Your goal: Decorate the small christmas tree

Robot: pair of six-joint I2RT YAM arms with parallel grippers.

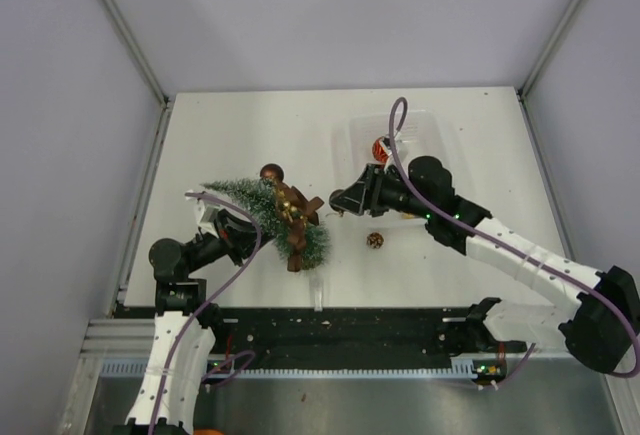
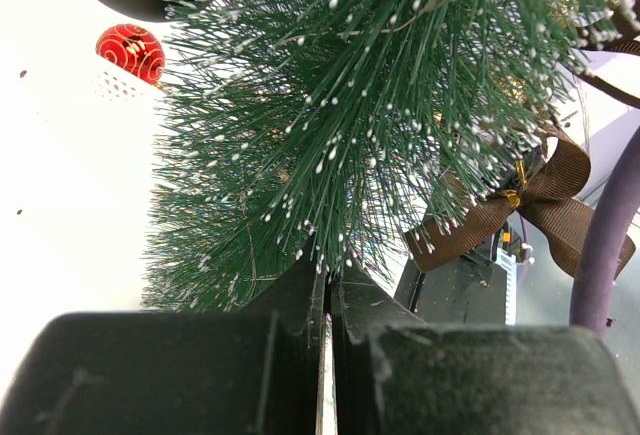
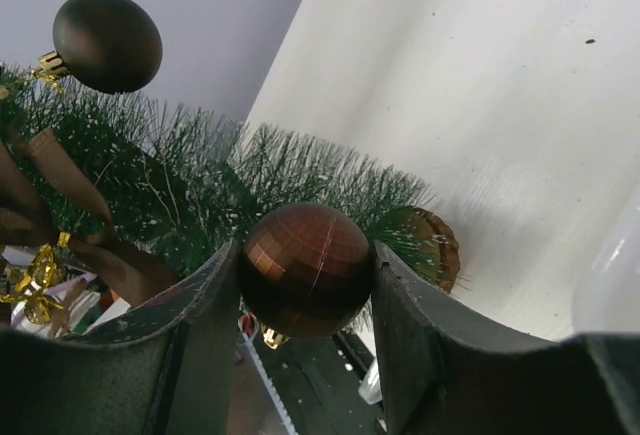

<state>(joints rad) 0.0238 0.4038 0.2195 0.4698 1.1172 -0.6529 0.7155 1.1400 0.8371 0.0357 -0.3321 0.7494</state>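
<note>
The small christmas tree (image 1: 262,208) is held slanted above the table, its tip to the left and its brown wooden base (image 1: 295,261) toward me. It carries a dark brown bauble (image 1: 271,172), gold trinkets (image 1: 290,205) and a brown ribbon bow (image 2: 540,200). My left gripper (image 1: 243,223) is shut on the tree's frosted bristles (image 2: 330,135), which spring out at its fingertips. My right gripper (image 1: 338,201) hovers just right of the tree, shut on a faceted brown bauble (image 3: 307,270). Behind that bauble I see the tree (image 3: 200,185) and its wooden base (image 3: 437,245).
A clear plastic tub (image 1: 400,140) at the back right holds a red bauble (image 1: 381,147), which also shows as the red bauble (image 2: 130,51) in the left wrist view. One small pine cone (image 1: 375,241) lies loose on the white table (image 1: 470,135). A purple cable (image 2: 605,245) hangs close by the bow.
</note>
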